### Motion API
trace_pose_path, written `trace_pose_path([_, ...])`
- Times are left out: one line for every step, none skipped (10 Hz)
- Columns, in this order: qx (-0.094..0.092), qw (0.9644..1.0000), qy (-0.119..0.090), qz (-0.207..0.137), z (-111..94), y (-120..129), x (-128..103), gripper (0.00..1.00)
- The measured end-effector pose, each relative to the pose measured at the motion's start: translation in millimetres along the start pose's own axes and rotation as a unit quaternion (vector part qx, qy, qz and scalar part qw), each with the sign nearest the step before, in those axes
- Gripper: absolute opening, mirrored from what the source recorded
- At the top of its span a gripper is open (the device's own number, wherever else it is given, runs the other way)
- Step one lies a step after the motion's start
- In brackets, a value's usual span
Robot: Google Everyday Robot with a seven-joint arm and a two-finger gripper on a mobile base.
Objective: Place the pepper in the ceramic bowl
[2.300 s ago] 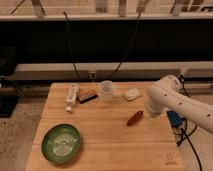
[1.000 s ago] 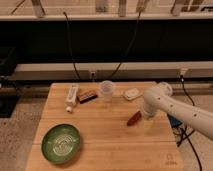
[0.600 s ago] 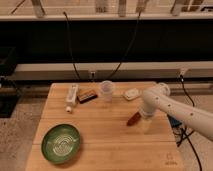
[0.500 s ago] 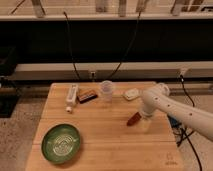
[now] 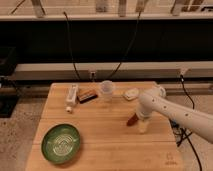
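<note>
The gripper (image 5: pixel 142 125) has come down to the wooden table (image 5: pixel 100 150), just right of the pepper (image 5: pixel 132 120), which has not moved. Its grasp is open and empty. The ceramic bowl (image 5: pixel 61 143) sits front-left, well apart. Black cables (image 5: pixel 70 45) hang behind.

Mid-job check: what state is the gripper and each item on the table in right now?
pepper: lying on the table, not in the bowl.
ceramic bowl: upright, empty, front left.
gripper: lowered to the tabletop, right beside the pepper.
clear cup: upright, back centre.
dark block: lying flat, left of the cup.
white tube: lying flat beside the block.
</note>
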Motion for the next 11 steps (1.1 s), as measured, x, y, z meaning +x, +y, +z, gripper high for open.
trace_pose_path([0.0, 1.0, 0.0, -0.001, 1.8, -0.2, -1.6, 0.8])
trace_pose_path([-0.001, 1.0, 0.001, -0.001, 2.8, -0.3, -3.0, 0.8])
trace_pose_path([-0.001, 1.0, 0.001, -0.002, 3.4, -0.2, -5.0, 0.8])
trace_pose_path([-0.002, 1.0, 0.001, -0.002, 4.0, 0.0, -6.6, 0.75])
trace_pose_path([-0.002, 1.0, 0.002, -0.003, 4.3, 0.2, -7.8, 0.66])
trace_pose_path([-0.002, 1.0, 0.001, -0.002, 4.6, 0.2, -8.7, 0.56])
trace_pose_path([-0.002, 1.0, 0.001, -0.001, 4.9, 0.2, -9.1, 0.46])
trace_pose_path([-0.002, 1.0, 0.001, -0.001, 5.0, -0.1, -10.2, 0.39])
trace_pose_path([-0.002, 1.0, 0.0, -0.001, 3.9, -0.7, -11.2, 0.32])
trace_pose_path([-0.002, 1.0, -0.002, -0.001, 1.2, -1.2, -12.6, 0.31])
trace_pose_path([-0.002, 1.0, -0.001, -0.003, -1.1, -1.3, -13.3, 0.29])
